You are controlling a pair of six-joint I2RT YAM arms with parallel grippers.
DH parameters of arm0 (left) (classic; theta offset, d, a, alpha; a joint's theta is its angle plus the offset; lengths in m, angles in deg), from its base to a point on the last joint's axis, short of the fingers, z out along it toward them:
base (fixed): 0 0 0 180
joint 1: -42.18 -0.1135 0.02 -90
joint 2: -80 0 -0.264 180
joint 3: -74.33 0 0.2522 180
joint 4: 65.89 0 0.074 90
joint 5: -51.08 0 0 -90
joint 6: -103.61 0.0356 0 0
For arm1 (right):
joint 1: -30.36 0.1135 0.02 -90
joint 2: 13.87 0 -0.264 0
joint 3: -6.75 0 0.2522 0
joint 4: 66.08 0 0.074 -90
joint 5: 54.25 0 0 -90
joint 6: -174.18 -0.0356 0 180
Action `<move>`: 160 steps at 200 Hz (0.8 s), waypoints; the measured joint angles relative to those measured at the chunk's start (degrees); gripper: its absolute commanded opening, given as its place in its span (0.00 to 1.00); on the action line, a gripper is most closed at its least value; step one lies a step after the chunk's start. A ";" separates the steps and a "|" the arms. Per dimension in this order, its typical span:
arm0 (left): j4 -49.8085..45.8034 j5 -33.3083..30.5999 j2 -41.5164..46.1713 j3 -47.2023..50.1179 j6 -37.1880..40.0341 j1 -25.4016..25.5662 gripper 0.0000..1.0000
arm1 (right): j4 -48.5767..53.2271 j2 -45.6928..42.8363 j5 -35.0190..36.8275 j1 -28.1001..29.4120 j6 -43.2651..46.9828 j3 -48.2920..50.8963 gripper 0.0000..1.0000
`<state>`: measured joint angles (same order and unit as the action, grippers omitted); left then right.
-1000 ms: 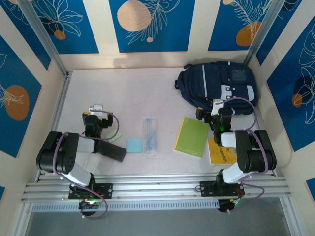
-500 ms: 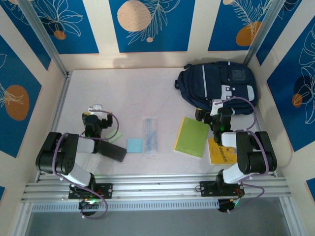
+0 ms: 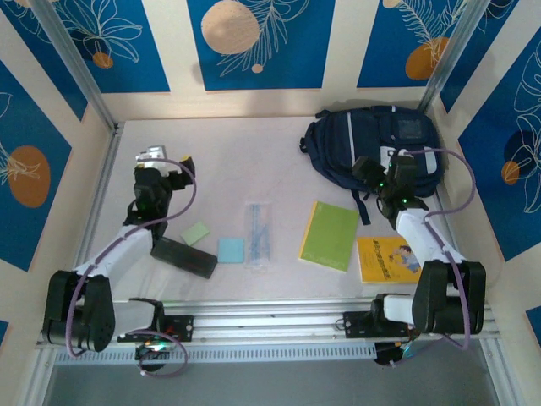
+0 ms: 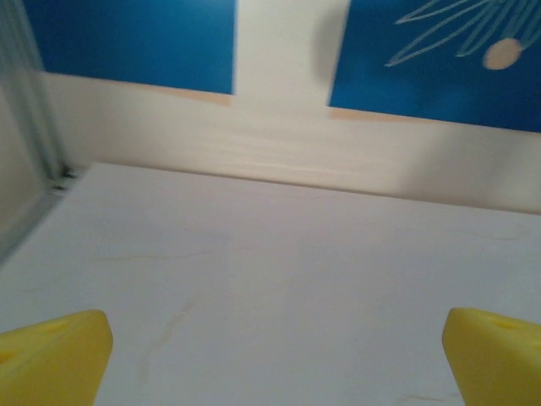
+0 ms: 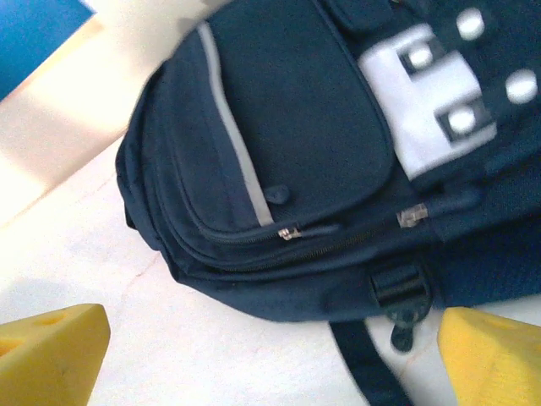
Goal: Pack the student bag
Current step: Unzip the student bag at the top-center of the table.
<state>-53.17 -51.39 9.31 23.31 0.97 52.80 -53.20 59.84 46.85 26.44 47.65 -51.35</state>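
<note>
The student bag (image 3: 372,144) is a dark navy backpack with thin white stripes, lying flat at the far right of the table. My right gripper (image 3: 382,164) hangs open over its near edge. In the right wrist view the bag (image 5: 287,144) lies ahead of the right gripper (image 5: 270,355). Its zippers (image 5: 289,232) are shut, and a black strap (image 5: 363,359) trails toward me between the yellow fingertips (image 5: 51,351). My left gripper (image 3: 165,159) is open over bare table at the far left. In the left wrist view the left gripper (image 4: 275,364) has nothing between its fingertips (image 4: 51,359).
A green notebook (image 3: 330,235) and a yellow book (image 3: 387,258) lie near the right arm. A clear pen pouch (image 3: 258,235), a blue note pad (image 3: 231,249), a green note pad (image 3: 196,233) and a black case (image 3: 184,258) lie mid-table. Walls enclose three sides.
Both arms have stretched away from their bases. The left gripper has moved toward the far left of the table. The right gripper has moved up over the bag's near edge.
</note>
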 measured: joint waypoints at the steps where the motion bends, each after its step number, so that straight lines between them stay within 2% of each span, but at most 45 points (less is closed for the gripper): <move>1: -0.11 0.07 -0.04 -0.09 -0.20 0.13 1.00 | 0.15 0.11 -0.15 -0.15 -0.33 -0.09 0.99; 53: -6.05 3.32 -5.88 -0.94 -11.30 12.63 1.00 | 3.13 7.87 -9.38 -7.93 -21.27 0.24 0.95; 82: -6.93 5.03 -8.83 -0.96 -15.15 17.81 1.00 | 0.44 13.18 -12.81 -12.07 -25.49 -0.13 0.92; 116: -8.66 7.19 -10.78 -2.21 -16.46 19.69 1.00 | -1.38 21.14 -15.30 -15.58 -28.24 -3.74 0.86; 132: -9.16 7.76 -10.82 -2.89 -16.44 19.85 1.00 | -3.34 24.28 -16.26 -16.35 -29.94 -4.59 0.73; 145: -9.29 8.07 -10.80 -3.23 -16.39 19.98 1.00 | -4.92 26.88 -16.76 -16.52 -30.73 -5.14 0.60; 160: -9.55 8.70 -10.80 -3.67 -16.22 20.06 1.00 | -6.27 28.89 -17.55 -16.50 -31.43 -5.95 0.35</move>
<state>-62.72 -42.69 -1.49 19.64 -15.25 72.86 -59.47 88.74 29.29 9.93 16.22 -57.29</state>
